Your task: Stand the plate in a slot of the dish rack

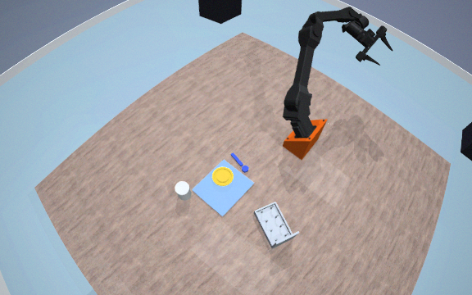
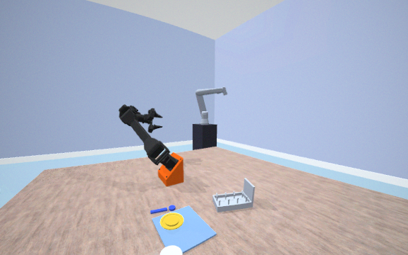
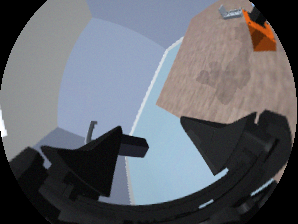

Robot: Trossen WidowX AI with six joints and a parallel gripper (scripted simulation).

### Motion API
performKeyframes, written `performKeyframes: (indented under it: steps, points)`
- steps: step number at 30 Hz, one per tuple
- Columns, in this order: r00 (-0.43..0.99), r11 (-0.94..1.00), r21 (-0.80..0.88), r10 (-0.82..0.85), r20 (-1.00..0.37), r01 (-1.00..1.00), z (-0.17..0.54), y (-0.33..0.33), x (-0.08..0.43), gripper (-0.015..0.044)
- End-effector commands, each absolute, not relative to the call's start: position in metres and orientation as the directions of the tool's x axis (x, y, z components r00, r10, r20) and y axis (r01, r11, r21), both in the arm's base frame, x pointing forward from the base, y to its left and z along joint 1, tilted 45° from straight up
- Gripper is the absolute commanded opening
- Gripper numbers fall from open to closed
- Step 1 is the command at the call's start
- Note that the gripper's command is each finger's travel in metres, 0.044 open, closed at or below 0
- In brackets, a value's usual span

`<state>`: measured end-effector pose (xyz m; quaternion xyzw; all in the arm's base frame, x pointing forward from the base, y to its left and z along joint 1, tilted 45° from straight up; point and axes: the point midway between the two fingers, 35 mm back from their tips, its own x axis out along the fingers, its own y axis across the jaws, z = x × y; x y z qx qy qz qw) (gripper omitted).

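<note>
Wood floor carries the plate (image 1: 223, 176) flat on a blue mat (image 1: 228, 197), well apart from the rack (image 1: 274, 224); gripper (image 1: 374, 49) hangs high beyond the base, fingers spread and empty, apparently before any reach

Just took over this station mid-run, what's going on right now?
Nothing is being handled yet. The arm is raised well above its orange base, and its gripper is open and empty, pointing away from the work area. The yellow plate lies flat on the light blue mat, with a blue spoon beside the mat and a white cup nearby. The grey dish rack holds nothing in its slots.
</note>
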<state>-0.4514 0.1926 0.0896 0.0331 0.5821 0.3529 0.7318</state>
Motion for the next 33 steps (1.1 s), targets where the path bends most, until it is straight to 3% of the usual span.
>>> performKeyframes:
  steps: [1,13,24,33]
  points:
    - [0.075,0.748,0.457,0.554,-0.829,-0.481,0.089,0.193,-0.451,0.04]
    - [0.262,0.806,0.332,0.5,-0.826,-0.491,0.093,0.311,-0.35,0.04]
    - [0.429,0.878,0.174,0.38,-0.819,-0.445,0.1,0.397,-0.202,0.04]
    - [0.545,0.937,0.03,0.228,-0.806,-0.348,0.105,0.42,-0.066,0.04]
